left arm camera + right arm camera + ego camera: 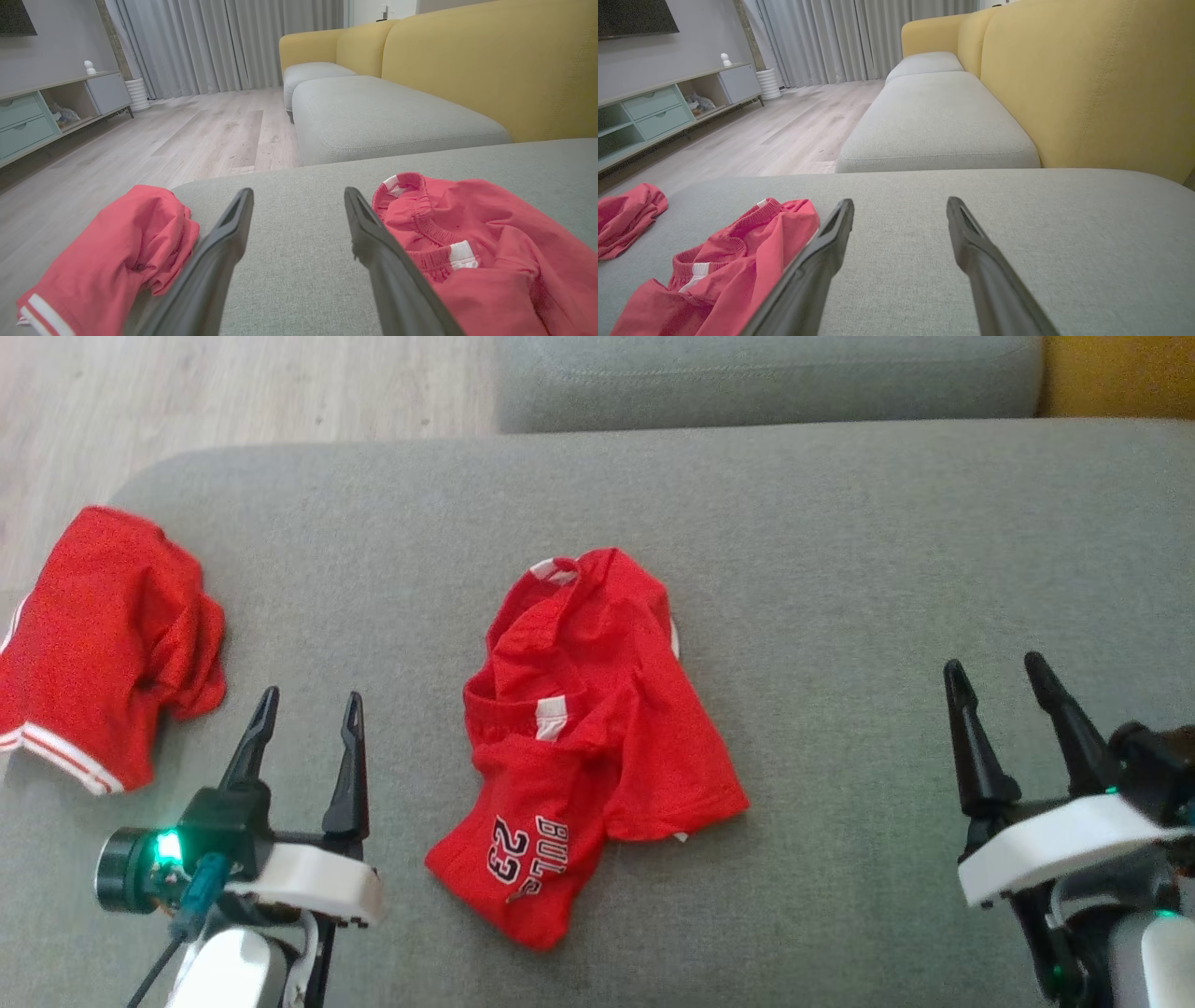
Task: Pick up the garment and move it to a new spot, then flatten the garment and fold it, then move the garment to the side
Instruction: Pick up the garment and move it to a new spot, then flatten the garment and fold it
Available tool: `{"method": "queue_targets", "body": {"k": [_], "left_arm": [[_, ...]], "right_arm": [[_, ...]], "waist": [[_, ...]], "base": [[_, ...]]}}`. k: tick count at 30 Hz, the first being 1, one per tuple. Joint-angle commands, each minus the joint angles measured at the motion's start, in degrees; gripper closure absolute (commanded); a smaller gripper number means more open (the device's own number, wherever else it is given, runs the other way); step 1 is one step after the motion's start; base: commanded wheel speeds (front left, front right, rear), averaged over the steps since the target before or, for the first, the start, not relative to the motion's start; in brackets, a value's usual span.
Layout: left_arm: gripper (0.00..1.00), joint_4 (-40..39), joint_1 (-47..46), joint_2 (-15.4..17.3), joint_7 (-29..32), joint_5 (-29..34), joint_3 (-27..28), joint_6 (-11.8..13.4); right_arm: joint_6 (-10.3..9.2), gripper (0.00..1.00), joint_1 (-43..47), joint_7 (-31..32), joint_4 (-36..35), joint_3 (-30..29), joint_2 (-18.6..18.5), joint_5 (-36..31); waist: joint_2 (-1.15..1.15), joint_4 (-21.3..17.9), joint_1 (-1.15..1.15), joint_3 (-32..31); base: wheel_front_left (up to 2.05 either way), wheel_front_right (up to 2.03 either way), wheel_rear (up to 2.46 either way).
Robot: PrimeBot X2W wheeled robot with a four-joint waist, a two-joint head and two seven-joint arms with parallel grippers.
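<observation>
Two spread pairs of jaws, red garment (597, 709) between, nearer the left.

A wide grey seat cushion (840, 569) carried a crumpled red garment (597, 737) with white trim and printed lettering near its middle, while a second red garment (103, 644) with white stripes lay bunched at its left edge, well apart.
</observation>
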Motion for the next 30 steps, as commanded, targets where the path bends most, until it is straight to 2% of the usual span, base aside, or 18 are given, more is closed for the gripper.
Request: {"method": "queue_targets", "body": {"k": [1,10,30], "left_arm": [[0.0,-2.5,-1.9,1.7,0.6,0.3,1.8,0.0],[0.0,-5.2,2.3,3.2,5.4,-1.4,3.0,1.5],[0.0,-7.0,3.6,3.5,4.7,-2.9,4.0,2.8]], "right_arm": [[-0.04,0.0,0.0,-0.4,-2.0,1.4,-0.1,-0.1],[-0.04,0.0,2.8,-0.1,-1.9,2.6,0.2,0.2],[-0.04,0.0,2.9,0.1,-2.7,2.9,0.4,0.6]], "waist": [[0.0,-1.1,0.01,-1.2],[0.0,-2.4,0.01,-3.5],[0.0,-1.8,0.01,-2.6]], "base": [[0.0,0.0,0.0],[0.0,0.0,0.0],[0.0,0.0,0.0]]}}
